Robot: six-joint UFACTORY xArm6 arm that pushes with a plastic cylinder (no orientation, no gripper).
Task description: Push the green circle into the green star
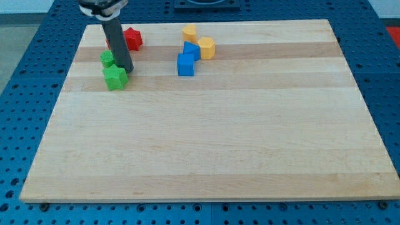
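My tip (127,69) down on the wooden board (206,144) near its upper-left corner, a bare rod with no jaws to spread or press together. Green circle (108,59) just beside the tip at ten o'clock, partly hidden by the rod, contact impossible to tell. Green star (115,77) at seven o'clock from the tip, touching or nearly touching the circle's lower edge. Red star (132,39) at twelve o'clock, behind the rod. Well off at three o'clock, a cluster: blue cube (185,64), second blue block (192,50), yellow hexagon (207,47), small yellow block (190,32).
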